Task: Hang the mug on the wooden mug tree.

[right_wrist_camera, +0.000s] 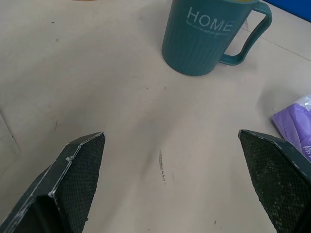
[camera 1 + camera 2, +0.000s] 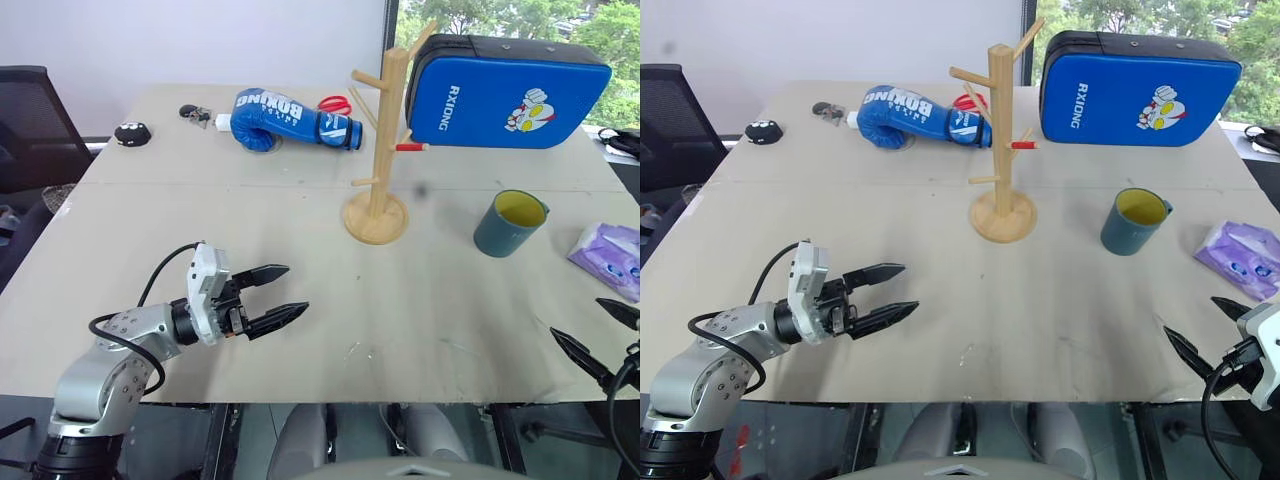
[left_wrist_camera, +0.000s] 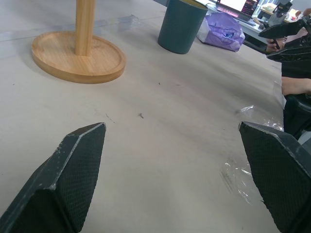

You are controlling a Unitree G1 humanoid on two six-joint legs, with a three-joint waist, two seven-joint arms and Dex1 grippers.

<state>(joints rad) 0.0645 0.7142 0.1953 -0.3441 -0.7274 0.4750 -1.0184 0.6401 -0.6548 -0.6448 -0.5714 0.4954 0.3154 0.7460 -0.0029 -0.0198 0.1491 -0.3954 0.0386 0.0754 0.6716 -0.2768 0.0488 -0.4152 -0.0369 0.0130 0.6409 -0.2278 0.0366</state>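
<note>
Seen on the tabletop (image 2: 300, 330): the wooden mug tree (image 2: 378, 150), pegs bare, and to its right, apart from it, the mug (image 2: 509, 223), upright and untouched, so nothing of the hanging done. Nearer, left hand (image 2: 277, 295) and right hand (image 2: 1202, 336), both spread wide and empty, well short of the mug.

- One mug (image 2: 510, 223), at 3 o'clock on the desk (image 2: 300, 300).
- One wooden mug tree (image 2: 380, 150) (one red-tipped peg).
- One blue boxing glove (image 2: 285, 120), at 12 o'clock.
- One blue strike pad (image 2: 500, 95).
- One purple tissue pack (image 2: 610, 255).
- One pair of red scissors (image 2: 335, 103).
- Two grippers: left gripper (image 2: 282, 296), right gripper (image 2: 1205, 335).
</note>
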